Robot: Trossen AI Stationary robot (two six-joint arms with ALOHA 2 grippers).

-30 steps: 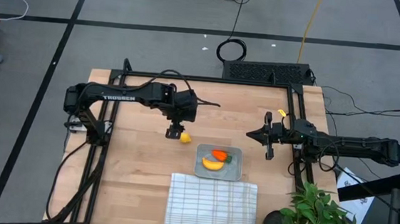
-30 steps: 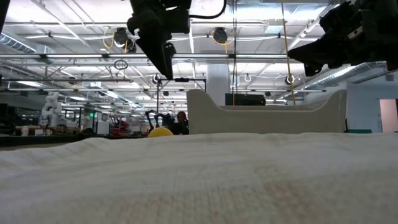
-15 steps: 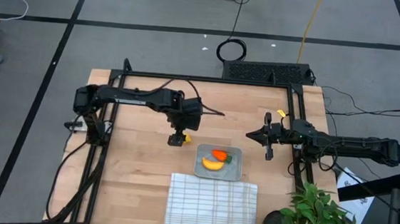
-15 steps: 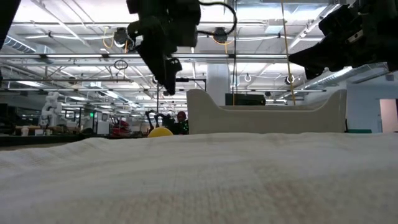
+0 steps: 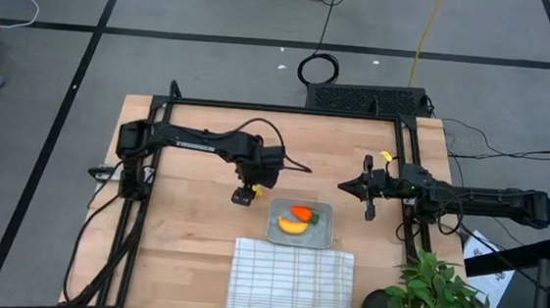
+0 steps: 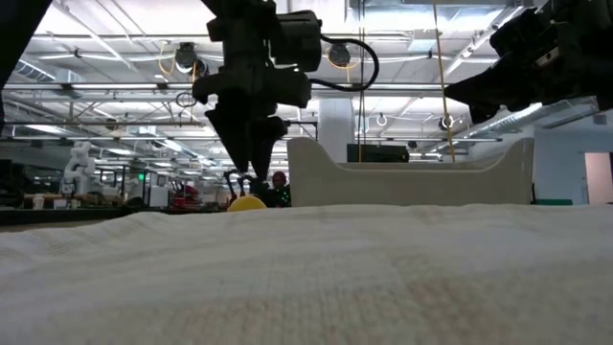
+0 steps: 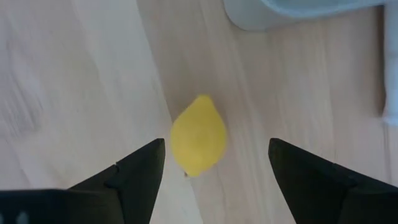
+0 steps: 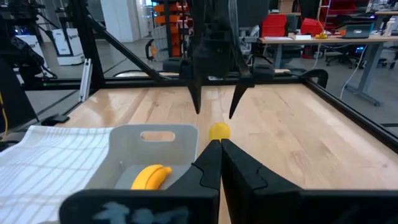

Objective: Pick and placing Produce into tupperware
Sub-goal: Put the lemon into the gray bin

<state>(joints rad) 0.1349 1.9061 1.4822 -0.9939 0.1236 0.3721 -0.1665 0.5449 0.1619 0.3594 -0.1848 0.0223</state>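
While my left gripper (image 5: 243, 197) hangs over the lemon (image 7: 198, 135), its two fingers (image 7: 138, 169) stand spread wide apart, one on each side of the fruit, touching nothing. I see the lemon lying on the bare wooden table (image 5: 180, 235), just beside the near corner of the tupperware (image 5: 300, 224) but outside it. In the high view the gripper body covers part of the lemon, so I place it from the left wrist view and the low view, where it shows as a yellow bump (image 6: 247, 202) right under the lowered fingertips. The right wrist view has it too (image 8: 218, 130), sitting on the wood below the left gripper's spread tips (image 8: 214, 107).

Inside the tupperware I see the banana (image 5: 292, 226) and the carrot (image 5: 303, 213) with its green top, lying side by side. The banana also shows in the right wrist view (image 8: 152, 177), against the container's wall (image 8: 155, 138).

My right gripper (image 5: 349, 186) waits over the table's right side, well apart from the tupperware, fingers (image 8: 211, 163) pressed together with nothing between them.

The white checked cloth (image 5: 291, 284) lies flat against the tupperware's front edge. A potted plant (image 5: 440, 305) sits at the table's right front corner.
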